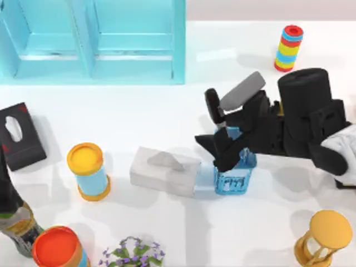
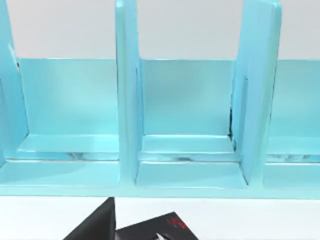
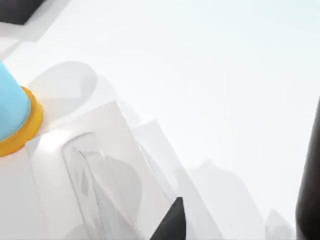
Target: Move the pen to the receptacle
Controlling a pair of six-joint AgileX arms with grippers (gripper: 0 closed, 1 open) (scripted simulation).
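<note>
The pen sticks up and back out of my right gripper (image 1: 214, 151), its glossy black cap (image 1: 213, 105) uppermost and a short bit of pale barrel (image 1: 221, 127) running down between the fingers. The gripper is shut on the pen and hangs over the left rim of the receptacle, a small blue mesh basket (image 1: 233, 182) at the table's middle right. One dark fingertip (image 3: 171, 220) shows in the right wrist view above the white tissue box (image 3: 115, 165). My left arm (image 1: 5, 183) is parked at the left edge, with a fingertip (image 2: 99, 224) facing the blue shelf (image 2: 190, 125).
The white tissue box (image 1: 164, 169) is close to the basket's left side. A blue can with a yellow lid (image 1: 88, 172), a black tissue box (image 1: 19, 136) and an orange-lidded can (image 1: 55, 247) stand at the left. A ring stack (image 1: 289, 47) and an hourglass (image 1: 325, 236) are at the right.
</note>
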